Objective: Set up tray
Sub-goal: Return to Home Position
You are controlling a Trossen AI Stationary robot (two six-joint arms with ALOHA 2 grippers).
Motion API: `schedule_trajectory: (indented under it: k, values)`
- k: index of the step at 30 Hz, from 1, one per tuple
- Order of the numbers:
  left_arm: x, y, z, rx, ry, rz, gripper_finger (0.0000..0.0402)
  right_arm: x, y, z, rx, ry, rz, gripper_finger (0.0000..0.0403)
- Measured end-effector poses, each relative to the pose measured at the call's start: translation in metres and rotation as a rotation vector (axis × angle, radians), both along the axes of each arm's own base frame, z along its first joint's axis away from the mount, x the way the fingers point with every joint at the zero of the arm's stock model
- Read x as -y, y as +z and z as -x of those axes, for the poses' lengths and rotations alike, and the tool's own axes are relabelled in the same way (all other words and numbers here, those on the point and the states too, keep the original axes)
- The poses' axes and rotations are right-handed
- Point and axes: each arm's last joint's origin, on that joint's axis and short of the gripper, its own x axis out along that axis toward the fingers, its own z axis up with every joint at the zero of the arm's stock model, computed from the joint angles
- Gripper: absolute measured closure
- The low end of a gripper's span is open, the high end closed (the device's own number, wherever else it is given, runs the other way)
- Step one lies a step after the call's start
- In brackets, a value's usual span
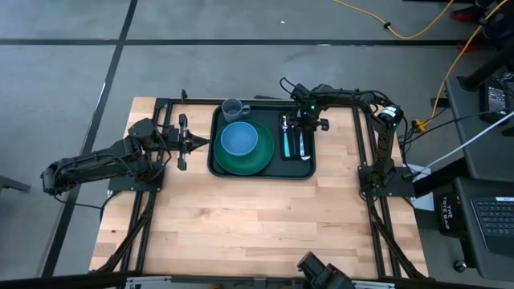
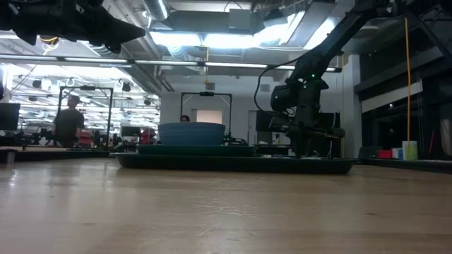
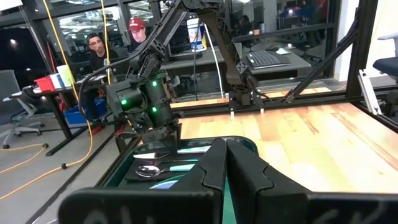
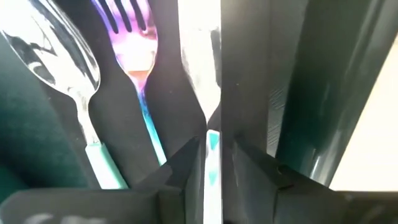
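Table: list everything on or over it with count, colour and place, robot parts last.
large dark green rectangular plastic tray: one, dark green, far middle of table
round green plate: one, green, tray's left part
round blue bowl: one, blue, on the plate
small grey cup: one, grey, tray's far left corner
black rectangular napkin: one, black, tray's right part
teal-handled spoon, blue-handled fork, blue-handled knife: one each, on the napkin
left tool: one, dark, shut, left of the tray
right tool: one, dark, over the knife
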Motion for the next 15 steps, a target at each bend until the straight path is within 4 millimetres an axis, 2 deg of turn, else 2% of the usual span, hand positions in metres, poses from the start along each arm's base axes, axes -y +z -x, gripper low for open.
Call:
schedule_trajectory:
  k: [8, 15]
  values:
    - [0.0, -0.001, 0.0, -0.009, 0.0, 0.004, 0.0393, 0.002, 0.002, 0.002, -0.002, 0.021, 0.021, 0.0304]
    - [0.0, -0.002, 0.0, -0.015, 0.0, 0.005, 0.0394, 0.001, 0.024, 0.006, 0.007, 0.033, 0.11, 0.0304]
